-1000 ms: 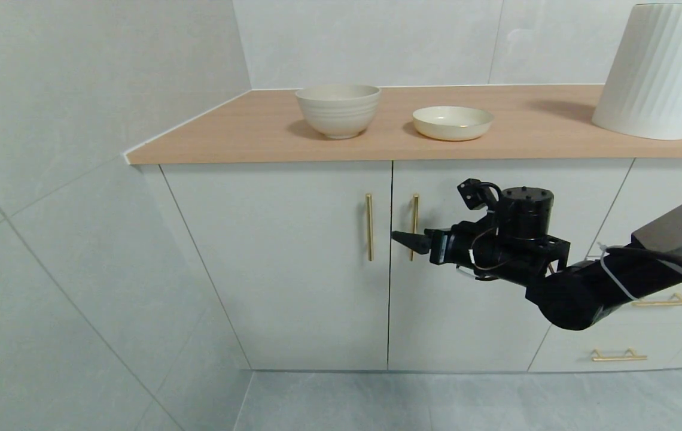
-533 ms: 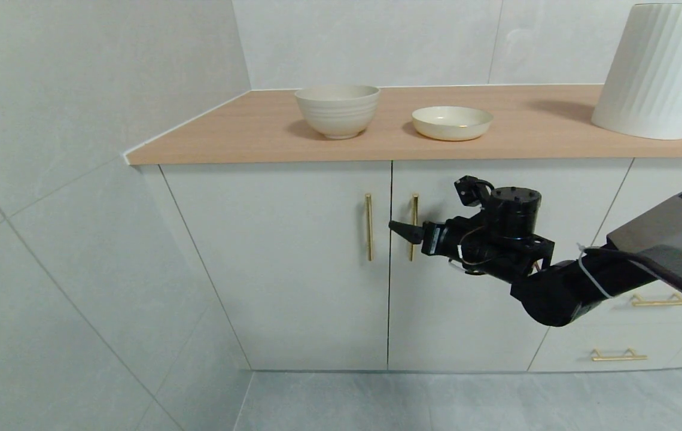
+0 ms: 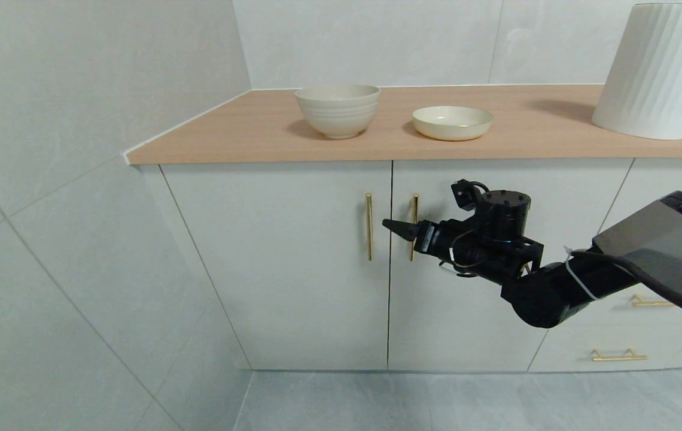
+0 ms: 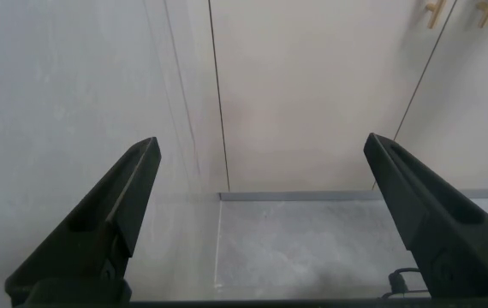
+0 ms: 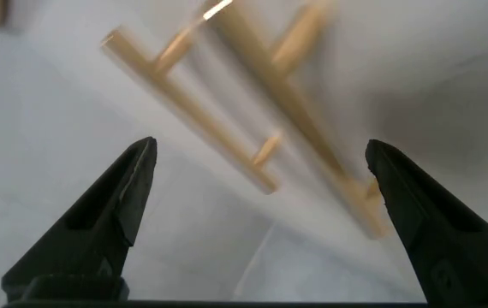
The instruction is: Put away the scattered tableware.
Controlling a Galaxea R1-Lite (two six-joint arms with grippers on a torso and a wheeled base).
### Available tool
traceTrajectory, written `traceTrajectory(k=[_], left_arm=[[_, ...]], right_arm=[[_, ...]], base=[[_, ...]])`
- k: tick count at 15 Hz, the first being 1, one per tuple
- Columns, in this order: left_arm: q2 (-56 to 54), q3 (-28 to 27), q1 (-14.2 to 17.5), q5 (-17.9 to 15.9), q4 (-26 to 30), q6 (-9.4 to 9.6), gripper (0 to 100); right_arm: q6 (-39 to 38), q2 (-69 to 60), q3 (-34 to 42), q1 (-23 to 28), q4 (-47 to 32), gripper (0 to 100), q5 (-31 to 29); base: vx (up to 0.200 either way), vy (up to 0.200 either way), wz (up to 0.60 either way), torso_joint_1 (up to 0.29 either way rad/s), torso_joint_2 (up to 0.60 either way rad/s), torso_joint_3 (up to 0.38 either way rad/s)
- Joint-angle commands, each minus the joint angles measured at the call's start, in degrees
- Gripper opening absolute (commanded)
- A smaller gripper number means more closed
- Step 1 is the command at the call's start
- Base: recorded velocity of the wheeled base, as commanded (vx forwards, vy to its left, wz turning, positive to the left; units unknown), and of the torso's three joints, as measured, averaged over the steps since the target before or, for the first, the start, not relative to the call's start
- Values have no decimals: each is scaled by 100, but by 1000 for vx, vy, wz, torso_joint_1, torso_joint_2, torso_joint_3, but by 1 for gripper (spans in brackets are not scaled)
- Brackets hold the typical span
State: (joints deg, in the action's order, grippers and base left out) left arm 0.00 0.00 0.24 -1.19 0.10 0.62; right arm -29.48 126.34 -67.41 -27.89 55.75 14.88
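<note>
Tableware: a ribbed cream ceramic bowl and a shallow cream dish stand upright, near each other but apart, with the bowl on the left. Nothing touches either one.
Support: both rest on the wooden countertop, towards its left end and well apart from the tall white ribbed cylinder at the right.
Below: the two pale cabinet doors are shut. A vertical brass bar flanks their seam on each side, the left-door handle and the right-door handle.
Right arm: the right gripper sits level with the middle of the bars, its tip between them in the head view. The wrist view shows its jaws spread wide, with both bars framed beyond the gap (whether anything touches cannot be made out).
Left arm: the left gripper has its jaws wide and holds nothing. It faces the foot of the cabinet and the grey floor.
Change: over the last second the right arm has edged leftward, carrying the tip across the seam. The bowl, dish and doors have not moved.
Meaning: this looks like an approach to a handle, so that the cupboard can be opened before any tableware is lifted. The task is barely begun.
Risk: the bars stand close together, so wide jaws could straddle both rather than one.
</note>
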Motion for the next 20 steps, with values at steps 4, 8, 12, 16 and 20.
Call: traceTrajectory(k=[4,8,12,16,20], left_arm=[[0,0,2,5,-1,-1,100],[0,0,2,5,-1,8,100],[0,0,2,-4,-1,-1,100],[0,0,2,5,-1,8,100],[0,0,2,5,-1,-1,100]], right_arm=[[-41,-453,501,-50,-11,100,753],[-32,-743,870,-41,-11,100,1175],[12,-1147,1389,-50,-11,100,1711],[531,-1771,2294,-138,-46,100,1799],[566,-2070,2778,-234,-64,100,1807]], base=[[0,0,0,0,0,0],[0,0,0,0,0,0],[0,0,0,0,0,0],[0,0,0,0,0,0],[0,0,0,0,0,0]])
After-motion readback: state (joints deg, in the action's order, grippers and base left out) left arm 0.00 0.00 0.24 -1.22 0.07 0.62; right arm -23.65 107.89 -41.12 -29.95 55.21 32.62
